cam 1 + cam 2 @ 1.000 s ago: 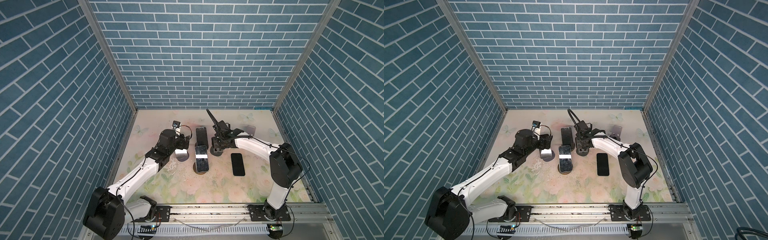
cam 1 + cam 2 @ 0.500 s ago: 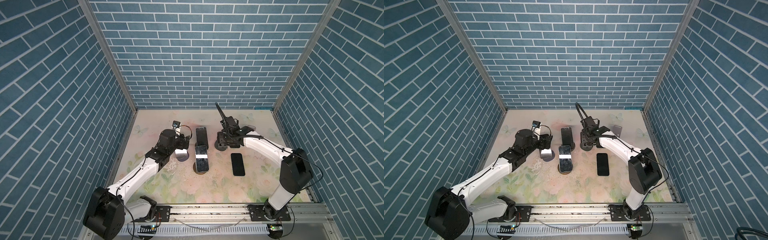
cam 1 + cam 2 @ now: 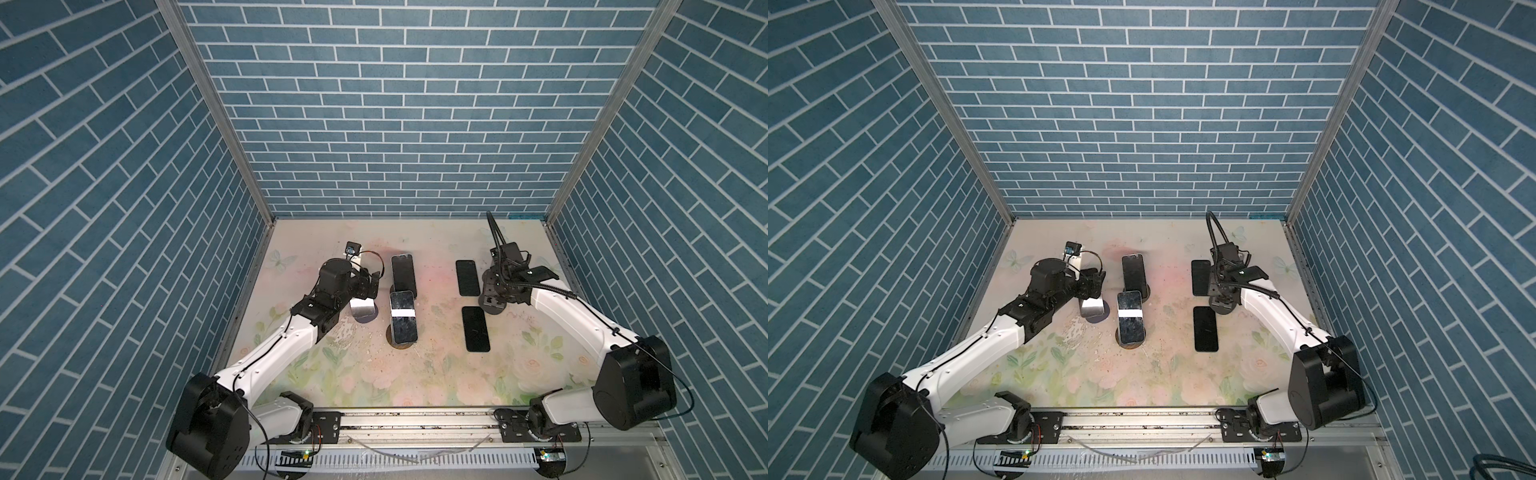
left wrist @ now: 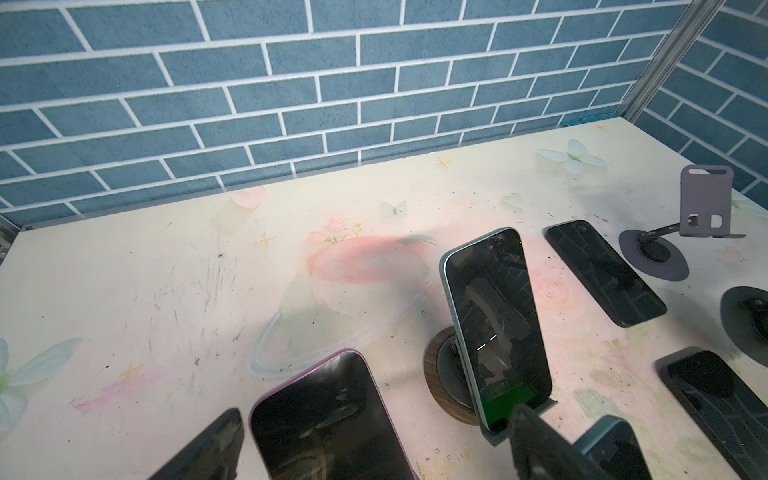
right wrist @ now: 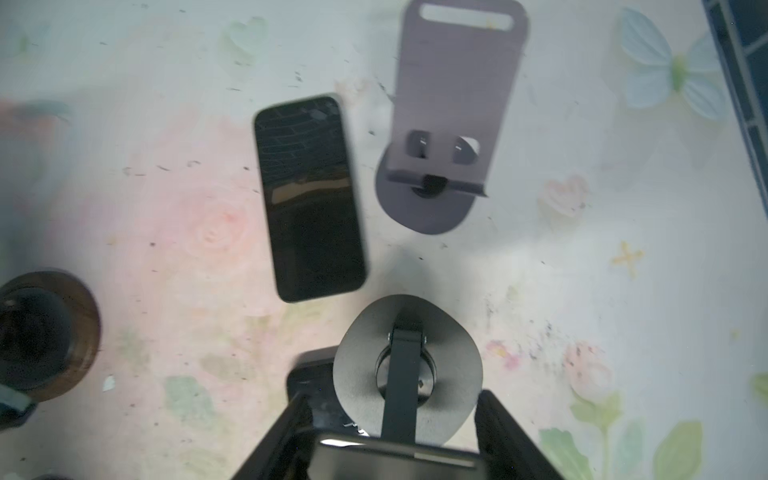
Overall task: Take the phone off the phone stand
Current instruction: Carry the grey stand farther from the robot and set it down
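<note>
My right gripper (image 5: pixel 395 440) is shut on the holder of a dark grey phone (image 5: pixel 395 459) stand. A round base and thin arm stay attached under it. In both top views this gripper (image 3: pixel 500 286) (image 3: pixel 1223 286) is at the right, the stand's base (image 3: pixel 494 309) just below it. I cannot tell whether the base touches the table. My left gripper (image 4: pixel 374 451) (image 3: pixel 368 286) is open, its fingers (image 4: pixel 212 449) either side of a purple-edged phone (image 4: pixel 328 419) that leans on a silver stand (image 3: pixel 362 311).
Two teal phones (image 3: pixel 403 274) (image 3: pixel 402 318) lean on round-based stands in the middle. Two black phones (image 3: pixel 467 277) (image 3: pixel 476 328) lie flat right of centre. An empty grey stand (image 5: pixel 457 95) (image 4: pixel 706 203) is near the back right. Brick walls close three sides.
My right gripper has moved to the right, still shut on the dark stand, and the stand's base has travelled with it, uncovering a flat black phone. The left arm has stayed put.
</note>
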`<action>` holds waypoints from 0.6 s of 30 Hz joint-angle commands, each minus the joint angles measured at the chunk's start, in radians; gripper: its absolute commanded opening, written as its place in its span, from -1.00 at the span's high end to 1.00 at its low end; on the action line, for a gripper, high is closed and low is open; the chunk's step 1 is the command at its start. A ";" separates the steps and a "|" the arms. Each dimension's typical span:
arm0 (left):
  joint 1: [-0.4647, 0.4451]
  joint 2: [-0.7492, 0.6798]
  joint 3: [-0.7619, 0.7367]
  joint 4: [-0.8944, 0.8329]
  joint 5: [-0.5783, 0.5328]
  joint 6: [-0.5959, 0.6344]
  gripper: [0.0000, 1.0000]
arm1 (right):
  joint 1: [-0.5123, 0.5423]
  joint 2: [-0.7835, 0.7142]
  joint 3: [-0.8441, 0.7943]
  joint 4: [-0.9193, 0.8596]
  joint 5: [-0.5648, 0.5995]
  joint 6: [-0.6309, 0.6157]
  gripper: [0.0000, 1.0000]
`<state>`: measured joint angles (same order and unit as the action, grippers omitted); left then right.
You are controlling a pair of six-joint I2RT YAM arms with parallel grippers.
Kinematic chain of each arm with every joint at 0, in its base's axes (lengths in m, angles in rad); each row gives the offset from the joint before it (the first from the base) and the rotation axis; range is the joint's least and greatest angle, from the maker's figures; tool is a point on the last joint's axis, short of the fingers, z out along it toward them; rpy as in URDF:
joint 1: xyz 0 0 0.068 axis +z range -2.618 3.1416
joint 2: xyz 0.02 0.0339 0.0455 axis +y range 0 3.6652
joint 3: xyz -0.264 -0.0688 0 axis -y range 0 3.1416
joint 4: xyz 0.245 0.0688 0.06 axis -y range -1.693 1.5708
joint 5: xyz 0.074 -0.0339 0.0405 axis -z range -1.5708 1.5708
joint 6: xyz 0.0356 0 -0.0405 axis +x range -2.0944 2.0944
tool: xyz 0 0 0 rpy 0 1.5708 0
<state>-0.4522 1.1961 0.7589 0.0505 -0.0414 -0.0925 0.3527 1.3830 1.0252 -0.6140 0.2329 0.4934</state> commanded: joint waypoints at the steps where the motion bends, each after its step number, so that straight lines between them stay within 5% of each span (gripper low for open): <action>1: -0.005 0.015 0.019 0.021 0.015 0.006 -0.99 | -0.047 -0.047 -0.063 -0.022 0.027 0.015 0.00; 18: -0.005 -0.023 0.005 0.042 0.021 -0.010 -0.99 | -0.157 0.044 -0.119 0.134 -0.104 -0.048 -0.09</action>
<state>-0.4522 1.1904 0.7586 0.0944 -0.0212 -0.0967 0.2035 1.4113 0.9119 -0.5144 0.1478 0.4797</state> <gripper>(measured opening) 0.996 0.596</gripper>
